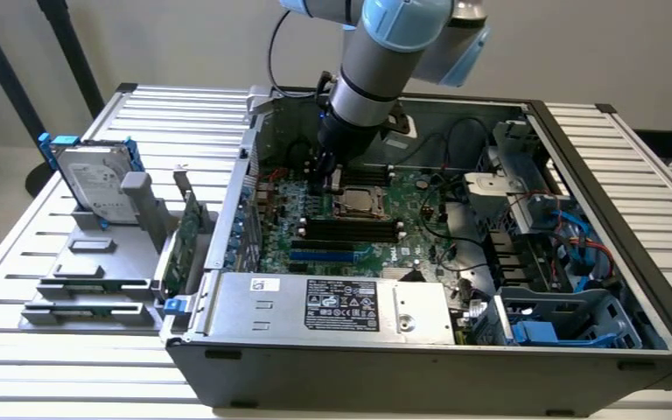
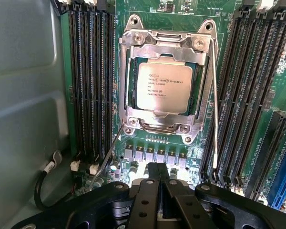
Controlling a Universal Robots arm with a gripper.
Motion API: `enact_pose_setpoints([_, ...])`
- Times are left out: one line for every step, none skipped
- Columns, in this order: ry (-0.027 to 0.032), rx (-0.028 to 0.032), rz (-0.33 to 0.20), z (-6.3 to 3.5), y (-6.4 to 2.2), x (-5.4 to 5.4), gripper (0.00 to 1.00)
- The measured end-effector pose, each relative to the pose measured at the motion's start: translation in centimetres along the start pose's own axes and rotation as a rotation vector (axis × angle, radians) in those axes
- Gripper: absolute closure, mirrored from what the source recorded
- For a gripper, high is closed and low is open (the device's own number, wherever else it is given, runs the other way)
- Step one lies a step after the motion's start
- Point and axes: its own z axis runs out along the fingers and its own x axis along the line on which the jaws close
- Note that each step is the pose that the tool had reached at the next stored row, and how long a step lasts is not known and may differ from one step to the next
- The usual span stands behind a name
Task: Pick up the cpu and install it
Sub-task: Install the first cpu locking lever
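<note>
On the desk [image 1: 640,131], inside the open computer case [image 1: 430,367], the cpu [image 2: 163,88] lies flat in the socket [image 2: 133,52], framed by its metal plate, so the seating step looks done. The gripper [image 2: 157,174] hovers just beside the socket, fingers together, holding nothing. One wire lever [image 2: 105,157] seems splayed outward; by my judgement, locking it would call for a steady sideways-and-down push.

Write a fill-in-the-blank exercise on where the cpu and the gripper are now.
1. The cpu lies inside the metal-framed ____.
2. The gripper is shut and holds ____.
3. The hard drive stands ____ the computer case, at the exterior view's left.
Missing words: socket; nothing; outside.
</note>
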Motion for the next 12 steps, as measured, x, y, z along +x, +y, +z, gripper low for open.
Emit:
enact_pose_setpoints([0.0001,0.0,0.0,0.0,0.0,0.0,0.89])
enact_pose_setpoints([0.0,0.0,0.0,0.0,0.0,0.0,0.89])
enact_pose_setpoints([0.0,0.0,0.0,0.0,0.0,0.0,0.89])
enact_pose_setpoints([0.0001,0.0,0.0,0.0,0.0,0.0,0.89])
enact_pose_setpoints([0.0,0.0,0.0,0.0,0.0,0.0,0.89])
enact_pose_setpoints([0.0,0.0,0.0,0.0,0.0,0.0,0.89])
enact_pose_setpoints([0.0,0.0,0.0,0.0,0.0,0.0,0.89])
enact_pose_setpoints([0.0,0.0,0.0,0.0,0.0,0.0,0.89])
enact_pose_setpoints([0.0,-0.0001,0.0,0.0,-0.02,-0.02,0.89])
enact_pose_setpoints([0.0002,-0.0001,0.0,0.03,-0.14,-0.03,0.89])
enact_pose_setpoints([0.001,-0.0003,0.001,0.09,-0.36,-0.02,0.89])
enact_pose_setpoints([0.0022,-0.0005,0.002,0.15,-0.56,-0.02,0.89])
